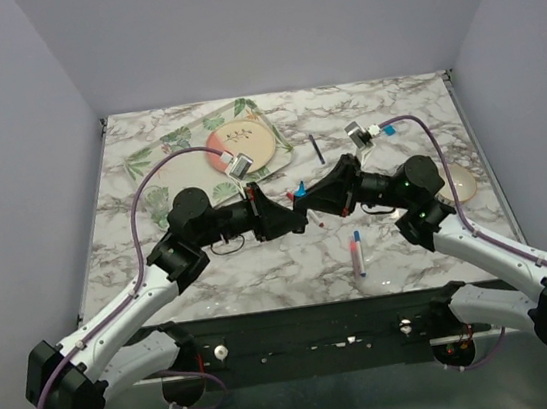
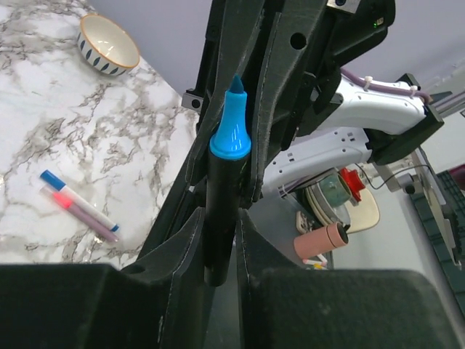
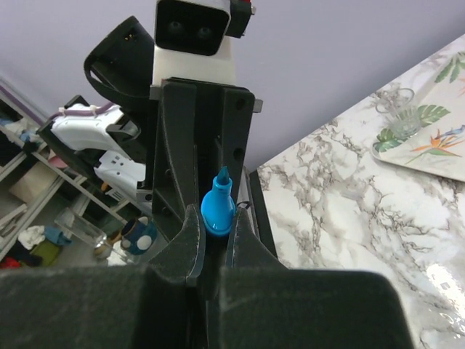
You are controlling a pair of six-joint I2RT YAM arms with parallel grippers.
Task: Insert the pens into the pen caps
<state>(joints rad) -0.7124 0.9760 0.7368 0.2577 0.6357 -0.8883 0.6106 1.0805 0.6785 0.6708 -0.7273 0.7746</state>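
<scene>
arms meet nose to nose above the middle of the grey-veined white marble table [image 1: 403,112]. the left gripper [image 2: 219,243] is closed on the chunky dark marker [image 2: 218,207], its black jaws pressing the barrel from both sides low down, so the marker stands up out of them in the left wrist view. a bright blue pointed plastic cap [image 2: 231,131] sits on the marker's far end, its wide rim against the barrel. the right gripper [image 3: 212,243] comes in from the opposite side and its jaws pinch the barrel just below that blue cap, one on each flank, with nearly the whole cap poking past them in the right wrist view; the barrel is hidden there. in the top view the cap shows as a small blue spot right where the two grippers meet, held off the table. from that spot, a thin dark navy pen [image 1: 317,148] lies on the marble at about 1 o'clock, well apart, and a pink pen and a white one with blue ends lie at about 5 o'clock. a leaf-patterned rectangular tray [image 1: 161,157] carrying a peach round plate [image 1: 255,136] sits at 11 o'clock, and a white bowl with a blue-patterned outside [image 2: 109,47] rests at 3 o'clock beside the right arm.
</scene>
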